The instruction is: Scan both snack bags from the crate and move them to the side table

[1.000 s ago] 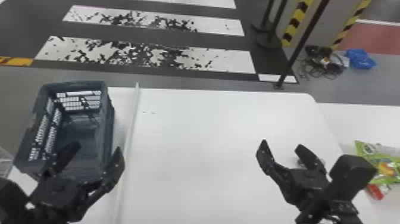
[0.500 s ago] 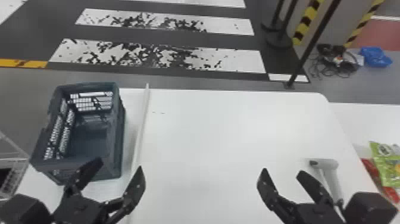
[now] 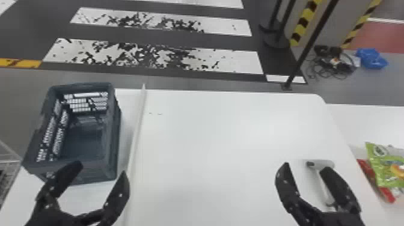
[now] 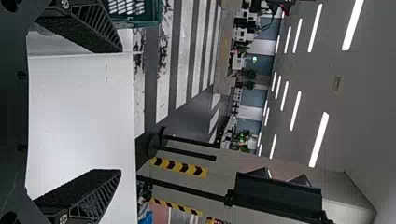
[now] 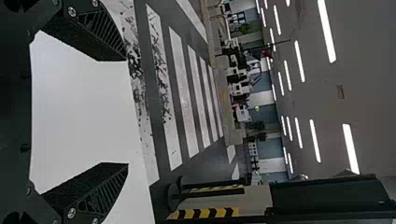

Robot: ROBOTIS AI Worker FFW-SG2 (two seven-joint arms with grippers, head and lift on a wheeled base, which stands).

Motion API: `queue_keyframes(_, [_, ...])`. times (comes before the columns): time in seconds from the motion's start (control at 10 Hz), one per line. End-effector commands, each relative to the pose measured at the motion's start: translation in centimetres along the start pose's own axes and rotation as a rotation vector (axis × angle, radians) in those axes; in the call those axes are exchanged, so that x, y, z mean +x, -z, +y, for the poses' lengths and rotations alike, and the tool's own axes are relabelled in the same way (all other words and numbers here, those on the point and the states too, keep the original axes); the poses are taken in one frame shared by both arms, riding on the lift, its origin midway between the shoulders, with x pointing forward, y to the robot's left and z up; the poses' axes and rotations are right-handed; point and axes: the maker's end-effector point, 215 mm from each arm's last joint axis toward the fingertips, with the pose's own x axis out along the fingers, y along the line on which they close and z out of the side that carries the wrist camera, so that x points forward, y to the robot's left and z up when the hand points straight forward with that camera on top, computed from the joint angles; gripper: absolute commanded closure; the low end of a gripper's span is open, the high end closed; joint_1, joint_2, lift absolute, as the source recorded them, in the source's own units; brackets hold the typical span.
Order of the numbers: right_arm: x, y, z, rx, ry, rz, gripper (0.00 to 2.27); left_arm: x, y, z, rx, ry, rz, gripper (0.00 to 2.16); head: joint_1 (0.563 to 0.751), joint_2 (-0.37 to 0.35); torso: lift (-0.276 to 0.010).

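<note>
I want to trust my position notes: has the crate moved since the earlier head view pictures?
No. The crate keeps its place left of the white strip, gap about the same; the whole view shifted.

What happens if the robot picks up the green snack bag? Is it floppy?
The green bag likely sags, as it looks like a soft pouch with uneven edges. Lifting it might drag the red packet, which it partly covers.

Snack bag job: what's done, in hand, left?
Moving looks done: crate looks empty, green bag and red bag lie at the side table. In hand: nothing; left gripper and right gripper are open, empty. Scanner lies on the main table. Left: probably just confirming scans, which I can't verify.
</note>
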Motion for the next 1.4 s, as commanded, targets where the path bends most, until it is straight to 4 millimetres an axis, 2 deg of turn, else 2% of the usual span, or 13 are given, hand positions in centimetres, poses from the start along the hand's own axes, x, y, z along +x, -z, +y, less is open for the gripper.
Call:
queue_keyframes(0.0, [-0.3,-0.6,-0.2,0.004,0.005,-0.026,0.13,-0.3,-0.5,0.3,-0.006,-0.006,-0.009,0.07,0.695,-0.098,-0.029])
queue_keyframes(0.1, [-0.4,-0.4,-0.4,-0.001,0.007,-0.016,0.13,-0.5,-0.9,0.7,-0.041,-0.002,-0.013,0.07,0.695,-0.095,-0.029])
queue_keyframes(0.2, [-0.4,1.1,-0.7,-0.008,0.009,0.038,0.13,-0.5,-1.0,0.7,-0.040,0.003,-0.012,0.07,0.695,-0.095,-0.029])
queue_keyframes(0.3, [-0.4,1.8,-0.9,-0.005,0.011,0.067,0.13,-0.5,-0.3,0.7,-0.044,0.002,0.010,0.07,0.695,-0.094,-0.029])
queue_keyframes(1.3, [-1.2,0.7,-0.8,0.004,0.008,0.047,0.13,-0.7,-0.2,0.8,-0.038,-0.010,0.018,0.07,0.695,-0.092,-0.029])
